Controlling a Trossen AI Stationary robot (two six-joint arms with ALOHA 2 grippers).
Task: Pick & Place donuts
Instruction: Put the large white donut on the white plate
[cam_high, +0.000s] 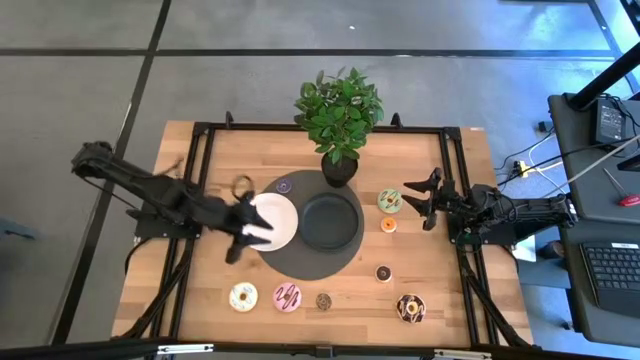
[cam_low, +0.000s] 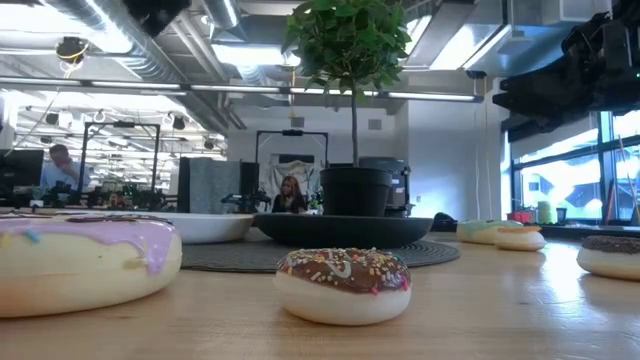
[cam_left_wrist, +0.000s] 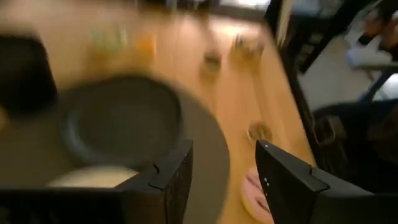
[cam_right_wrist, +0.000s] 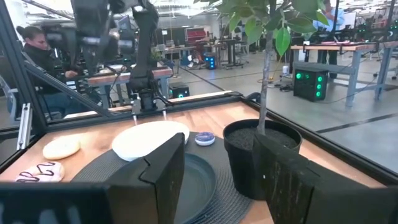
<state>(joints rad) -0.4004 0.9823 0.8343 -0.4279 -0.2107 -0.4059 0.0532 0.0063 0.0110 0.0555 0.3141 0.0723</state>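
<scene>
Left hand (cam_high: 243, 228) is hovering at the white plate (cam_high: 276, 221), left of centre in the high view, fingers part open, holding nothing. Right hand (cam_high: 420, 197) is waiting at centre right, just beside the green donut (cam_high: 389, 201), also part open and empty.

Donuts are sitting flat on the bench (cam_high: 440, 300): cream (cam_high: 243, 297), pink (cam_high: 288, 297), a mini (cam_high: 324, 300) and chocolate (cam_high: 410, 307) along the lower edge, orange (cam_high: 389, 225) and a dark mini (cam_high: 383, 273) at right, purple (cam_high: 284, 185) on the dark mat (cam_high: 300, 262).

Risks, as I'm reading it:
- left hand is sitting high by the plate; dropping there is likely clipping the rim and shifting the plate
- right hand reaching inward is risking a brush with the plant pot (cam_high: 339, 168)
- minis are small; an off-centre pinch is likely squirting one sideways

Orientation: rings, holes facing up, no long axis, so approach angle isn't mattering.
</scene>
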